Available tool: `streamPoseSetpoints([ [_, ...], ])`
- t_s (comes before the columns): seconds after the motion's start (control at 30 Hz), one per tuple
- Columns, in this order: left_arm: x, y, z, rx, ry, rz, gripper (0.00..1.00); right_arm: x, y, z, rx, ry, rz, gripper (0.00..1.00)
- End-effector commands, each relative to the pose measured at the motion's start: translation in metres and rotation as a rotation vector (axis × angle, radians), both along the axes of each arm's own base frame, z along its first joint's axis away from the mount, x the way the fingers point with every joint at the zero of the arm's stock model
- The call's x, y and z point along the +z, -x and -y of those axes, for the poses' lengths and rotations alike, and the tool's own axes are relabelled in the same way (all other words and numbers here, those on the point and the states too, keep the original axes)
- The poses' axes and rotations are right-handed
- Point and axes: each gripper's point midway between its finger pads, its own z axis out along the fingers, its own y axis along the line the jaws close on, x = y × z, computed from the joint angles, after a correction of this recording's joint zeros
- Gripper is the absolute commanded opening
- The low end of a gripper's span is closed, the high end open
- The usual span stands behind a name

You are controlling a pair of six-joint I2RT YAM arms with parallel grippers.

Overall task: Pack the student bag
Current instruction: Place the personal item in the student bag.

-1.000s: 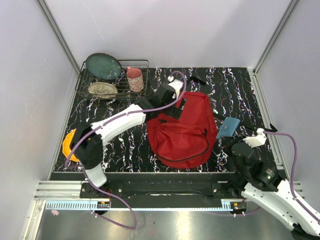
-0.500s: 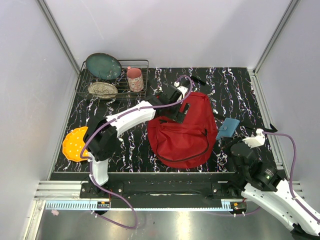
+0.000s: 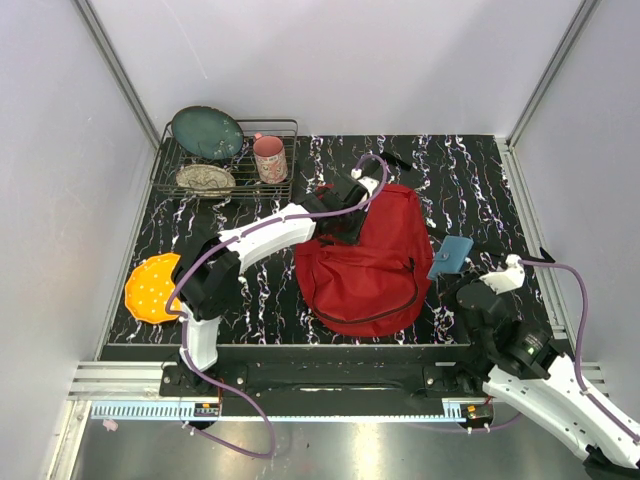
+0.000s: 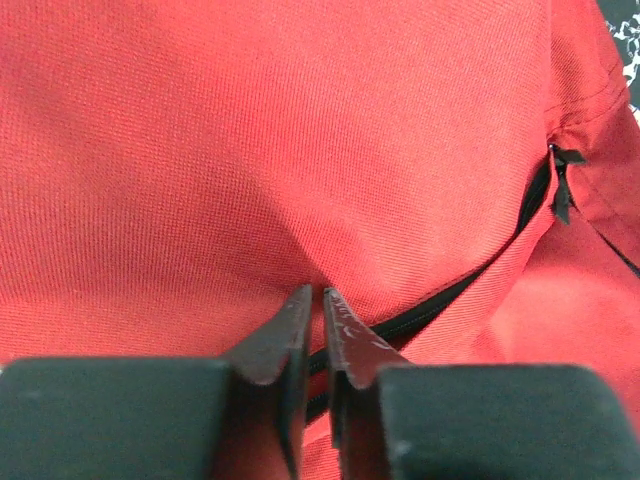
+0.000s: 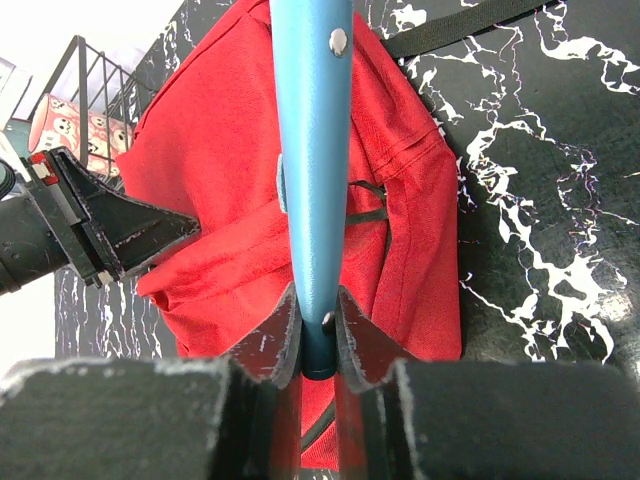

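Observation:
The student bag (image 3: 365, 265), a large red backpack, lies in the middle of the black marbled table. My left gripper (image 3: 345, 222) is down on the bag's upper left part. In the left wrist view that gripper (image 4: 315, 292) is shut, pinching a pucker of the red fabric (image 4: 250, 130) just above the black zipper (image 4: 450, 290). My right gripper (image 3: 465, 283) hovers at the bag's right edge, shut on a flat teal case (image 3: 452, 256). In the right wrist view the case (image 5: 310, 150) stands up from the right gripper (image 5: 318, 310), in front of the bag (image 5: 220, 200).
A wire rack (image 3: 283, 126) at the back left holds a green plate (image 3: 207, 132), a patterned dish (image 3: 205, 179) and a pink mug (image 3: 269, 158). An orange plate (image 3: 152, 288) lies near the left edge. A black strap (image 3: 400, 160) trails behind the bag.
My left gripper has slid right onto the bag and closed from wide open onto its fabric. The arm's shift has uncovered the orange plate. The right gripper still holds the teal case.

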Motion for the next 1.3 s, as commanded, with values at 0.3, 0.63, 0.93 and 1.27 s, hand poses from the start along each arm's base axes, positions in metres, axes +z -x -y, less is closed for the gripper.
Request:
streamPoseSetpoints([
  [0.3,0.023,-0.005,0.019,-0.035,0.087,0.036,0.17,0.008,-0.008,-0.013,0.018,-0.04,0.025,0.11],
  [0.63,-0.002,0.037,0.018,-0.166,0.044,0.007,0.7,0.004,-0.008,-0.014,0.021,-0.043,0.022,0.12],
  [0.93,-0.012,0.064,0.004,-0.206,-0.019,0.076,0.52,0.002,-0.009,-0.015,0.019,-0.043,0.017,0.12],
  [1.27,-0.013,0.019,-0.011,-0.023,-0.143,0.226,0.79,0.001,-0.009,-0.018,0.032,-0.047,0.014,0.12],
])
